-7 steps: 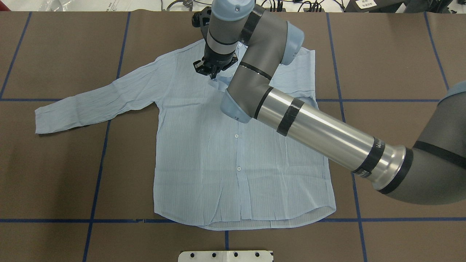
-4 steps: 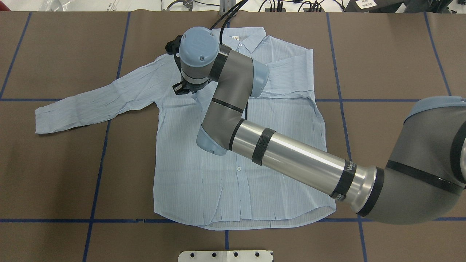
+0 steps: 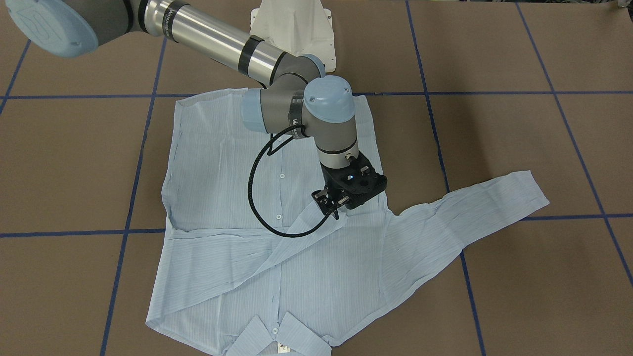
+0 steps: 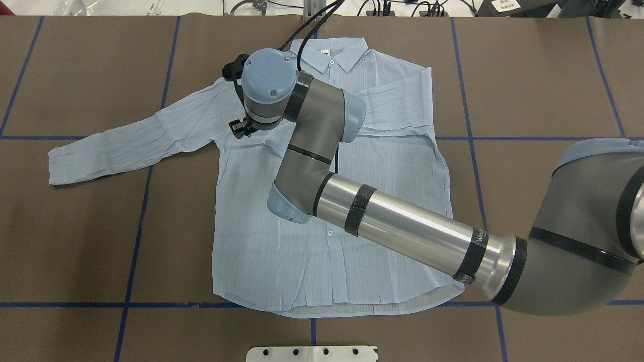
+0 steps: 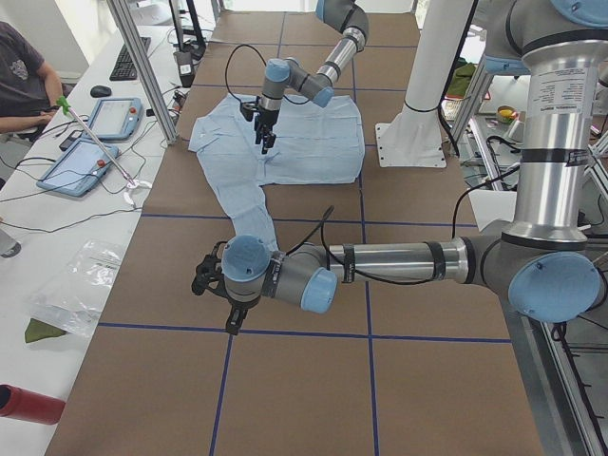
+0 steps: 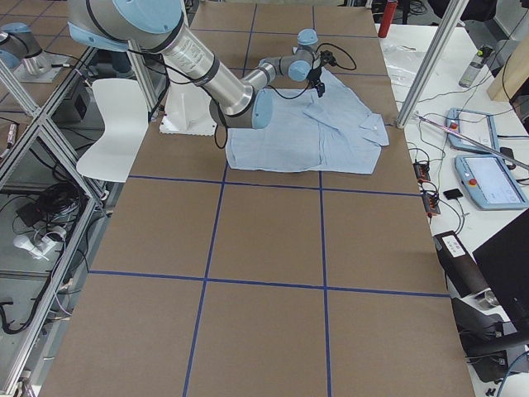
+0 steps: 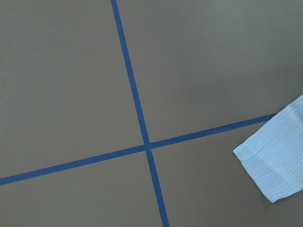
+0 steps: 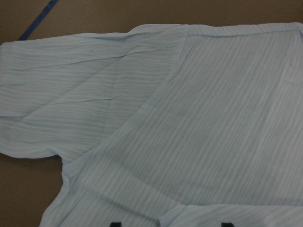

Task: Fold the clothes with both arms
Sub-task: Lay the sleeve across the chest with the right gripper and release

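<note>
The light blue striped shirt (image 4: pixel 282 251) lies flat and buttoned, collar (image 4: pixel 334 53) at the far side. Its one sleeve (image 4: pixel 126 146) is spread out to the left. The other sleeve (image 3: pixel 247 267) is folded diagonally across the chest. My right gripper (image 3: pixel 330 208) reaches over the chest and is opening at that sleeve's cuff, just above the cloth; it also shows in the overhead view (image 4: pixel 240 128). My left gripper (image 5: pixel 233 321) hovers low over bare table beyond the spread sleeve's cuff (image 7: pixel 277 161); I cannot tell whether it is open or shut.
Blue tape lines (image 4: pixel 136 226) grid the brown table. The white pedestal base (image 3: pixel 294 29) stands at the robot's side. A person (image 5: pixel 24 76), tablets (image 5: pixel 114 119) and a red bottle (image 5: pixel 28 404) are on a side bench beyond the frame posts.
My right gripper has moved left and toward the robot across the chest, drawing the folded sleeve's cuff with it. The collar has come into view. The spread sleeve has not moved.
</note>
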`<state>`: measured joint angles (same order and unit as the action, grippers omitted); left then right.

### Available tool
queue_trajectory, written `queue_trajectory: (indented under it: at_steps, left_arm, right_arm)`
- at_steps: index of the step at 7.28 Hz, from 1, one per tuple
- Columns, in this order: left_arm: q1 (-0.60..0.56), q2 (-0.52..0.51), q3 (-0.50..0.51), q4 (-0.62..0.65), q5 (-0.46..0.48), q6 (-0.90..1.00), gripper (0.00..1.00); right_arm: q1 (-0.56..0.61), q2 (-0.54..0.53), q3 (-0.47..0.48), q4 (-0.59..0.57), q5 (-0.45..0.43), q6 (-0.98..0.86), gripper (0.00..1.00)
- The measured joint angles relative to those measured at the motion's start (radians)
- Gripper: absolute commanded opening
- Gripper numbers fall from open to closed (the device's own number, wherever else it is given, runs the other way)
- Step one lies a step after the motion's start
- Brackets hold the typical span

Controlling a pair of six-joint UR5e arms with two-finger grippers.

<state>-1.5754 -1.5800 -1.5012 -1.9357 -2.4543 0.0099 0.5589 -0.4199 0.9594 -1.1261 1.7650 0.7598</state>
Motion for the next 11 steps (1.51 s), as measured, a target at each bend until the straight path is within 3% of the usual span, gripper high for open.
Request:
queue_trajectory:
  at_steps: [2,4,6,7,8,9,11]
  left_arm:
    - [0.000,0.000,0.000,-0.002,0.000,-0.005,1.00]
    - [0.000,0.000,0.001,-0.002,0.000,-0.006,1.00]
    - [0.000,0.000,0.006,-0.003,0.000,-0.005,1.00]
    - [0.000,0.000,0.007,-0.003,0.000,-0.005,1.00]
    - [0.000,0.000,0.008,-0.003,0.000,-0.005,1.00]
    - [0.000,0.000,0.008,-0.003,0.000,-0.005,1.00]
    - [0.000,0.000,0.008,-0.003,0.000,-0.005,1.00]
  right_arm:
    - [0.000,-0.051,0.045,-0.002,0.012,0.164,0.99]
    - [-0.002,-0.140,0.127,-0.009,0.025,0.442,0.96]
    - [-0.006,-0.161,0.166,-0.055,0.027,0.677,0.94]
    - [-0.014,-0.159,0.173,-0.081,0.026,0.738,0.85]
    - [-0.028,-0.158,0.174,-0.097,0.023,0.772,0.82]
    - [-0.039,-0.158,0.171,-0.103,0.021,0.792,0.63]
    - [-0.049,-0.157,0.166,-0.108,0.020,0.815,0.57]
